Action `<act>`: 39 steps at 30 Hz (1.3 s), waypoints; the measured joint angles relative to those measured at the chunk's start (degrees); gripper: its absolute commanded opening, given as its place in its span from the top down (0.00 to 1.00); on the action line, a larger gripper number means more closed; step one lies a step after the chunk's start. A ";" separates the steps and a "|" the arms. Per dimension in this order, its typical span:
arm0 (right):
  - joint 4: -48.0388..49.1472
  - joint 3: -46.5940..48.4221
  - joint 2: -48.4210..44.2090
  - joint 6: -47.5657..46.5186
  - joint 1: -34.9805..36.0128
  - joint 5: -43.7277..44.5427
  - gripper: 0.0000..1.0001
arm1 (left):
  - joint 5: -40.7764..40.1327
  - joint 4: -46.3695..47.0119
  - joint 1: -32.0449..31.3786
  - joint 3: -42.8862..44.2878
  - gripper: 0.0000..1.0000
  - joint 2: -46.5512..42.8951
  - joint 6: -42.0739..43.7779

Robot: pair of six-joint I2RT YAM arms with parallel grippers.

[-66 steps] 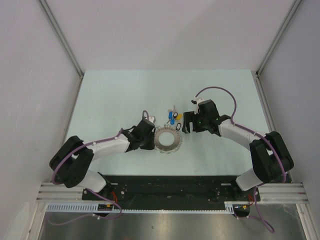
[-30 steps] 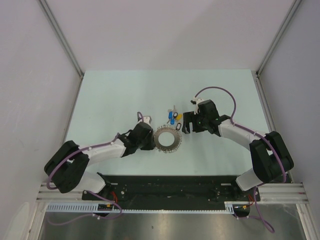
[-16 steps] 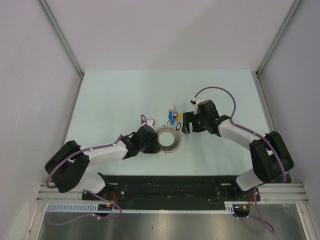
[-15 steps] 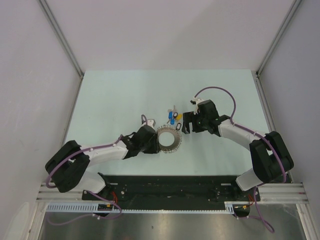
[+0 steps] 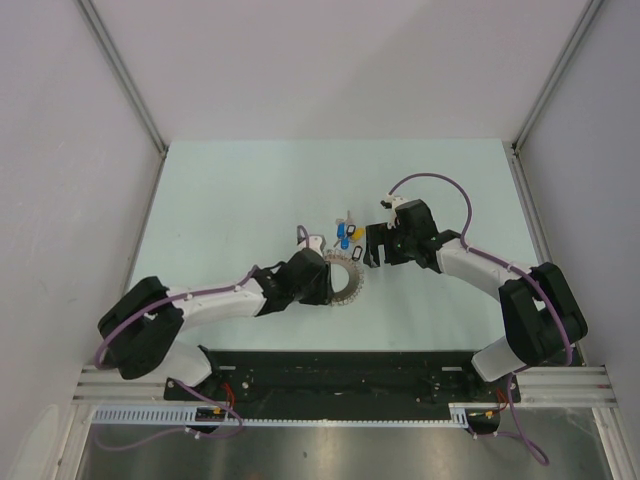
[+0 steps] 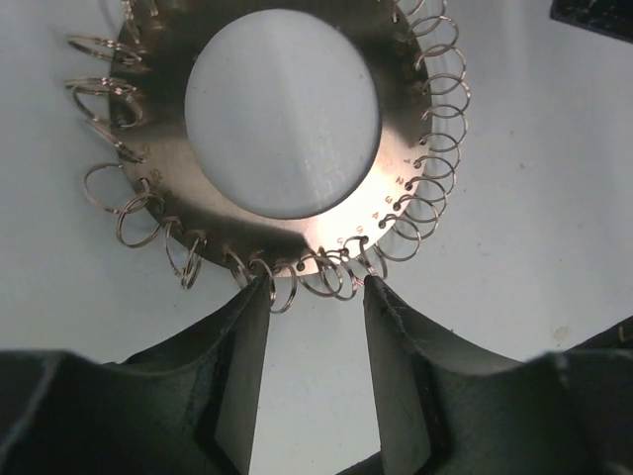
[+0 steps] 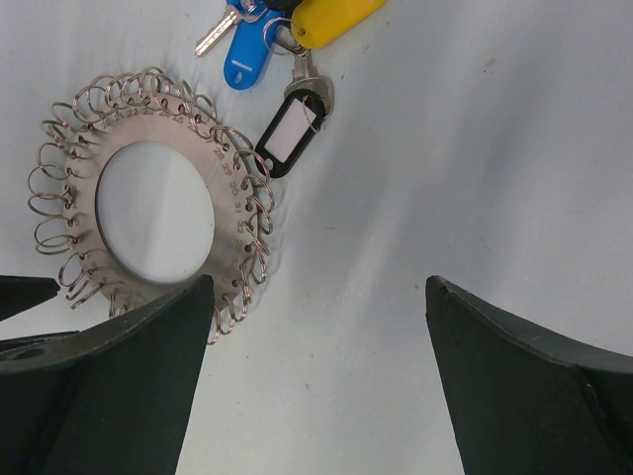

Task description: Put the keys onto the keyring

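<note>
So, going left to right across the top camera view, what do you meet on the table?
left hand → keyring → right hand. The keys overlap the keyring's span, so I've skipped them.

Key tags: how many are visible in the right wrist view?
3: blue tag and yellow tag at the top edge, black-rimmed tag below them, beside the ring. Others possibly cropped.

Keyring (image 6: 401, 129): brushed sheet metal with a satin sheen and one bright glare patch, small stamped marks near the edge, thin glossy wire loops around its rim. Keys (image 7: 244, 54): bare metal blades; smooth, glossy plastic heads in blue and yellow; two black plastic oval frames around pale matt inserts. Surface (image 7: 415, 148): pale, matt, smooth, faintly speckled. My jaws, both arms: matt black plastic, finely grained.
</note>
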 measured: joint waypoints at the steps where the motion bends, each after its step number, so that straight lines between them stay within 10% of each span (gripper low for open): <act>1: 0.02 0.00 0.00 0.00 0.00 -0.02 0.09 | -0.87 -0.28 -0.26 0.00 0.49 -0.11 -0.24; 15: 0.11 0.00 0.00 0.00 0.00 0.00 0.09 | -8.15 -3.74 -0.24 -2.27 0.25 -4.42 -1.84; 39: 0.11 0.00 0.00 -0.02 0.00 0.00 0.09 | -3.74 -2.47 -0.17 -1.29 0.28 1.18 -1.90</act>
